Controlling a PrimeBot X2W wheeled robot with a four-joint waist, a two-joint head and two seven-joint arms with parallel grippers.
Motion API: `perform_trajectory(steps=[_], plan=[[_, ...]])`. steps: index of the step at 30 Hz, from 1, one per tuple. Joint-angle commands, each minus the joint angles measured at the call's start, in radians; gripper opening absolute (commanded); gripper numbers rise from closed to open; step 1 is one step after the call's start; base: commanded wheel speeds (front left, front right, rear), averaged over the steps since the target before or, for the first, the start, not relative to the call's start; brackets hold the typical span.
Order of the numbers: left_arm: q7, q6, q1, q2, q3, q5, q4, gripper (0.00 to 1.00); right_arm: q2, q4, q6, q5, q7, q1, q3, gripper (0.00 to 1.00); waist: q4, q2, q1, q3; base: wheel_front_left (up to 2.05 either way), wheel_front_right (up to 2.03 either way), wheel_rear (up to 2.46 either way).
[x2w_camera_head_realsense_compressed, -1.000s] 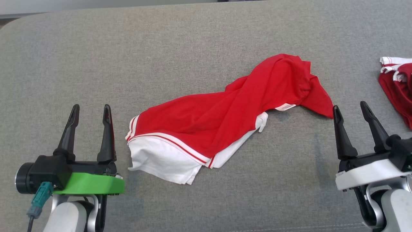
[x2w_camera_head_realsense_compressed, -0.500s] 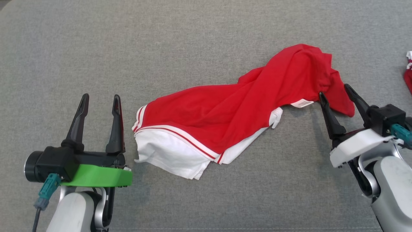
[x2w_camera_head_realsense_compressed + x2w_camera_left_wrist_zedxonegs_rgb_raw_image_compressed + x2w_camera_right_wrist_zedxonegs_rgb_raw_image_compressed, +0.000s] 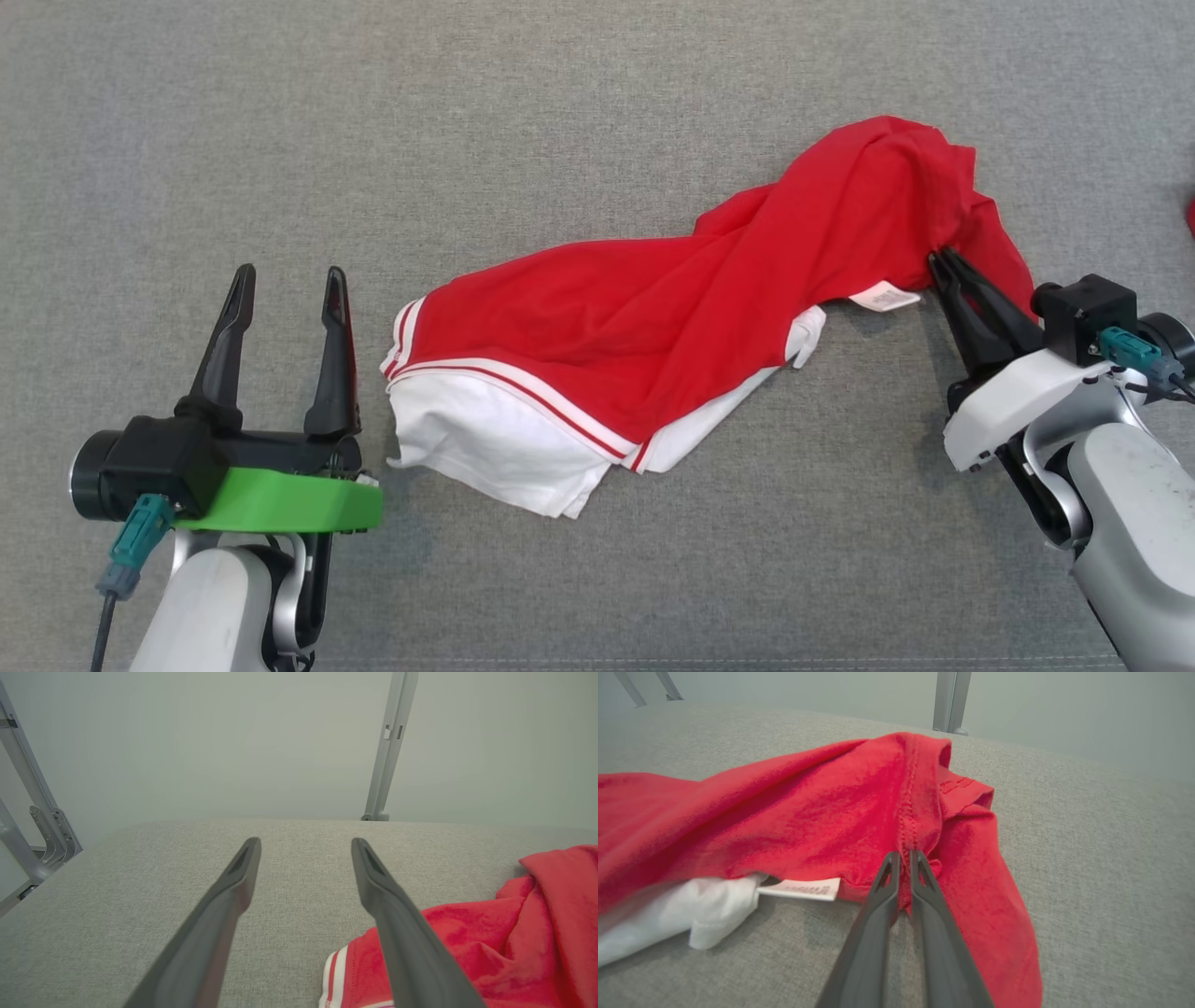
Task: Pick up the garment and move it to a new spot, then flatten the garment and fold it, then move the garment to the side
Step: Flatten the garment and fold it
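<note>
A pale wall (image 3: 233, 742) backs the grey fabric surface (image 3: 597, 112).

You're working in what looks like a robotics test lab: a broad table (image 3: 597, 112) upholstered in grey fabric, bare grey metal frame posts (image 3: 390, 742) standing past its far edge, and a plain pale wall (image 3: 224, 742) behind.

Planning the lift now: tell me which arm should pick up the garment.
Right. The right fingers pinch the garment at its red seam; the left fingers stand open beside the striped hem, holding nothing.
</note>
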Motion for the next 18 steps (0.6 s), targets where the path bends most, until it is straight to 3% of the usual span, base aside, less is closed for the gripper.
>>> perform_trajectory(steps=[1, 11, 18], plan=[[-0.005, -0.003, -0.015, 0.001, 0.003, 0.005, 0.003, 1.0, -0.009, -0.002, 0.0, 0.007, 0.0, -0.008, 0.008, 0.0, -0.004, 0.0, 0.0, 0.0, 0.0, 0.0, 0.0], [-0.008, 0.004, 0.005, 0.005, 0.01, 0.01, -0.001, 1.0, -0.036, -0.186, 0.0, 0.028, 0.013, 0.049, 0.018, 0.0, -0.028, 0.0, 0.0, -0.014, 0.0, 0.0, 0.0], [-0.008, 0.009, 0.011, 0.012, 0.013, 0.011, -0.009, 1.0, -0.001, -0.364, 0.0, 0.016, 0.078, 0.148, -0.128, 0.0, -0.038, 0.0, 0.0, -0.025, 0.0, 0.0, 0.0]])
